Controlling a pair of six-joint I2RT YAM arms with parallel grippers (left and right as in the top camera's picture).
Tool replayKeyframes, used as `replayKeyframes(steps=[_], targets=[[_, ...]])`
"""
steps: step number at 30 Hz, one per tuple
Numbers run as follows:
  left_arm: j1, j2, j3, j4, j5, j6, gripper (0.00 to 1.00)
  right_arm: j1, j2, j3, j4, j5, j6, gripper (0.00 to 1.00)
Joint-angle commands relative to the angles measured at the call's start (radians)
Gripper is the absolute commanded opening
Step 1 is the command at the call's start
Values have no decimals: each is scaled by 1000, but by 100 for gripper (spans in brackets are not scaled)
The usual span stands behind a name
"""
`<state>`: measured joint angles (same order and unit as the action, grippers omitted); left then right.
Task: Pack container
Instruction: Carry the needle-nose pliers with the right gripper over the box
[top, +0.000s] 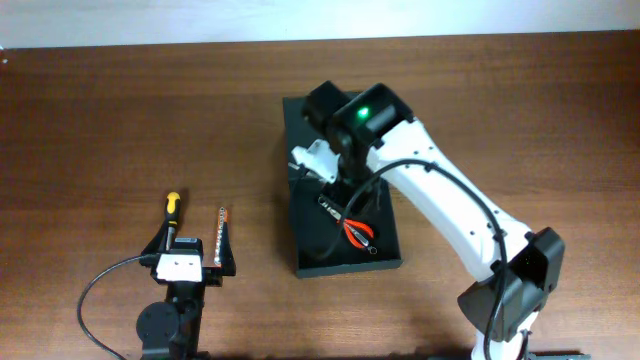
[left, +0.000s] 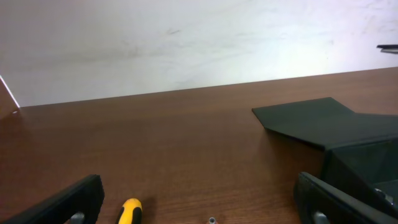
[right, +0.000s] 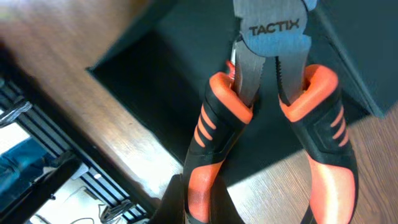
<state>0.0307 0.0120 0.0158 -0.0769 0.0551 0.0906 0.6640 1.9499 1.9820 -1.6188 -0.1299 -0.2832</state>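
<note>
"Hanging over the container (top: 312, 250), is that the right gripper (top: 335, 190)?"

"Yes. It is closed at one handle of the pliers (right: 273, 93), and their orange-and-black handles point down over the dark inside of the box."

"Where does the box sit?"

"Mid-table (top: 100, 120), flap lid laid open on the far side, directly beneath that gripper."

"And the left gripper (top: 195, 252)?"

"Spread wide, at the near left, well apart from the container, which lies off to its right. A yellow-handled screwdriver (top: 172, 205) lies just ahead of it."
</note>
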Motion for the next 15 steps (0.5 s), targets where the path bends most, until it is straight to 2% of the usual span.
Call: replayKeyframes(steps=[1, 4, 9, 15], targets=[[6, -5, -7, 2, 4, 20, 99, 16, -11, -14, 23, -21, 11, 4], [6, -5, -7, 2, 5, 20, 99, 8, -11, -55, 55, -21, 41, 4], [6, -5, -7, 2, 4, 20, 99, -16, -11, -174, 129, -21, 167, 4], [6, -5, -7, 2, 4, 20, 99, -16, -11, -307, 218, -28, 214, 4]])
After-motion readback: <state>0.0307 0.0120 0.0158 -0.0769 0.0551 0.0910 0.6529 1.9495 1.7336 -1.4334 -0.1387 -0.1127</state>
